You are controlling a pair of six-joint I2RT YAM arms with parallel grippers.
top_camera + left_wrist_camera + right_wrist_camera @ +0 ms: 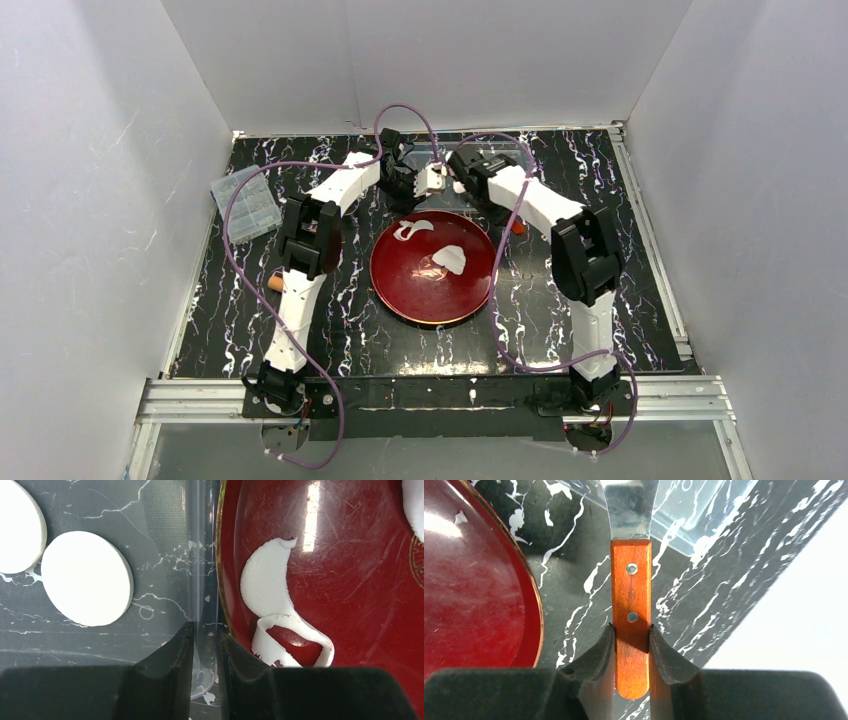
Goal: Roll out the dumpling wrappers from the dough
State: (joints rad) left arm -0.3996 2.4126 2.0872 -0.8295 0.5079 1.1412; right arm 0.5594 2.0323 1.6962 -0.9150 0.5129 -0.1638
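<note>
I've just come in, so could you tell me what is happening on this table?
The right gripper clamps a wooden-handled scraper, its blade at a clear plastic sheet that the left gripper pinches. Two round wrappers lie on it; ragged dough scraps sit on the red plate.

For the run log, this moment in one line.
left end effector: holds clear sheet; right end effector: holds scraper; wrappers: two beside plate; dough: scraps on plate
</note>
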